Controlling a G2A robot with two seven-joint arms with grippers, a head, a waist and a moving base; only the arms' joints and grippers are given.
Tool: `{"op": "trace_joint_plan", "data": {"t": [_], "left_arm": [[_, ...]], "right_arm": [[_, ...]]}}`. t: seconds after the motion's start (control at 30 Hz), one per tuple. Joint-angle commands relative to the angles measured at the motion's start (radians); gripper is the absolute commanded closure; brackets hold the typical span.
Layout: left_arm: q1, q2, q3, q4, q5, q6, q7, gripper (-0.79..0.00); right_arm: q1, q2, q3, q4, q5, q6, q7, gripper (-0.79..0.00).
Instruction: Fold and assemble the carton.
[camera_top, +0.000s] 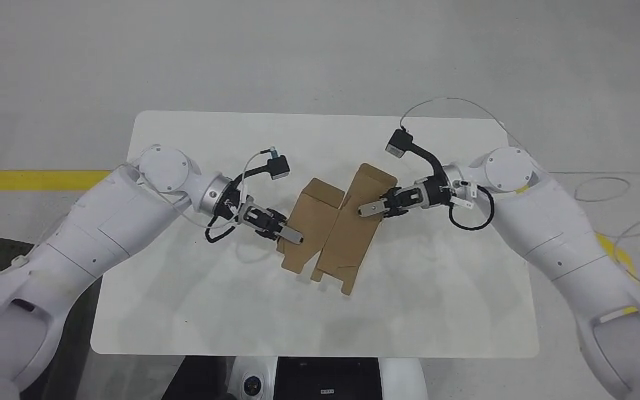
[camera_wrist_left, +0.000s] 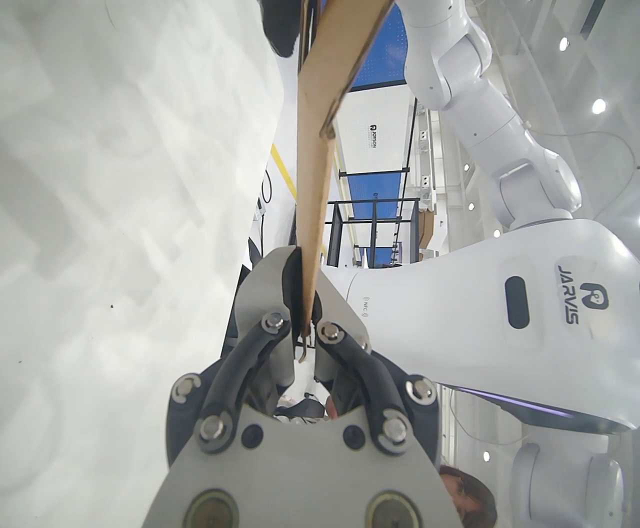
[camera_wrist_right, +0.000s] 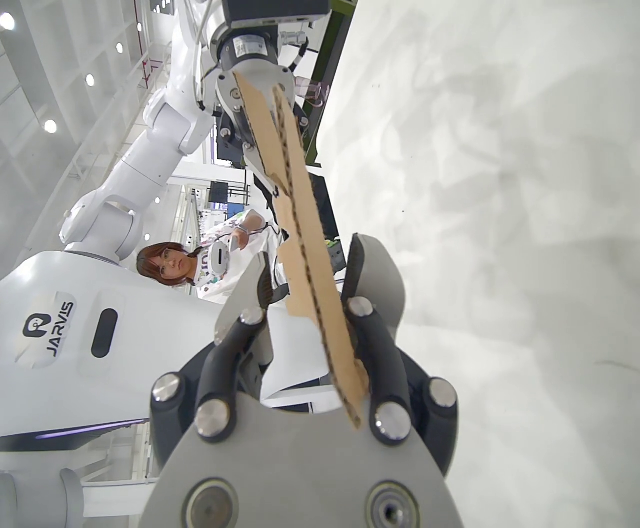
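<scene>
A flattened brown carton (camera_top: 335, 230) is held well above the middle of the white table (camera_top: 450, 300), tilted. My left gripper (camera_top: 290, 235) is shut on its left edge; in the left wrist view the cardboard (camera_wrist_left: 312, 175) runs edge-on out of the pinched left gripper (camera_wrist_left: 302, 285). My right gripper (camera_top: 365, 208) is at the carton's right side. In the right wrist view the right gripper (camera_wrist_right: 310, 285) stands open, and the doubled cardboard (camera_wrist_right: 295, 210) passes between its fingers, lying against one finger (camera_wrist_right: 372, 280) with a gap to the other. The left gripper (camera_wrist_right: 255, 85) holds the left edge.
The table around the carton is bare, with free room on all sides up to its edges. A yellow floor line (camera_top: 40, 180) runs past the table's left side. A thin cable (camera_top: 470, 105) loops above the right arm.
</scene>
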Motion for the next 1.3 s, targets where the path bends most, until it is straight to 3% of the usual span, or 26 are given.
{"op": "trace_joint_plan", "data": {"t": [0.0,0.13,0.33,0.47,0.5,0.53,0.57,0.6,0.97,1.0,1.03,1.07,1.1,1.27], "left_arm": [[0.006,-0.001,-0.008,0.002,-0.001,0.005,-0.005,0.0],[0.015,-0.003,-0.026,0.004,-0.001,0.013,-0.013,0.0],[0.02,-0.003,-0.035,0.008,0.0,0.013,-0.013,0.0],[0.02,-0.003,-0.035,0.008,0.0,0.013,-0.013,0.0],[0.02,-0.003,-0.035,0.008,0.0,0.013,-0.013,-0.055],[0.02,-0.003,-0.035,0.008,0.0,0.013,-0.013,-0.249],[0.02,-0.003,-0.035,0.008,0.0,0.013,-0.013,-0.628],[0.02,-0.003,-0.035,0.008,0.0,0.013,-0.013,-0.785],[0.02,-0.003,-0.035,0.008,0.0,0.013,-0.013,-0.785],[0.02,-0.003,-0.035,0.008,0.0,0.013,-0.013,-0.674],[0.02,-0.003,-0.035,0.008,0.0,0.013,-0.013,-0.391],[0.023,-0.003,-0.045,0.01,-0.036,0.01,-0.01,-0.222],[0.03,-0.002,-0.059,0.013,-0.088,0.015,-0.015,0.0],[0.058,0.0,-0.114,0.006,-0.112,0.059,-0.059,0.0]], "right_arm": [[0.002,0.003,-0.007,-0.008,0.007,0.001,0.001,-0.197],[0.006,0.009,-0.02,-0.008,0.023,0.0,0.0,-0.151],[0.006,0.01,-0.024,-0.01,0.036,-0.001,-0.001,-0.006],[0.006,0.01,-0.024,-0.01,0.036,-0.001,-0.001,0.0],[0.006,0.01,-0.024,-0.01,0.036,-0.001,-0.001,0.0],[0.006,0.01,-0.024,-0.01,0.036,-0.001,-0.001,0.0],[0.006,0.01,-0.024,-0.01,0.036,-0.001,-0.001,0.0],[0.006,0.01,-0.024,-0.01,0.036,-0.001,-0.001,0.0],[0.006,0.01,-0.024,-0.01,0.036,-0.001,-0.001,0.0],[0.006,0.01,-0.024,-0.01,0.036,-0.001,-0.001,0.0],[0.006,0.01,-0.024,-0.01,0.036,-0.001,-0.001,0.0],[0.01,0.009,-0.015,-0.018,0.058,-0.014,-0.014,-0.329],[0.007,0.008,-0.006,-0.023,0.088,-0.028,-0.028,-0.785],[-0.001,0.01,0.005,-0.018,0.101,-0.033,-0.033,-0.785]]}}
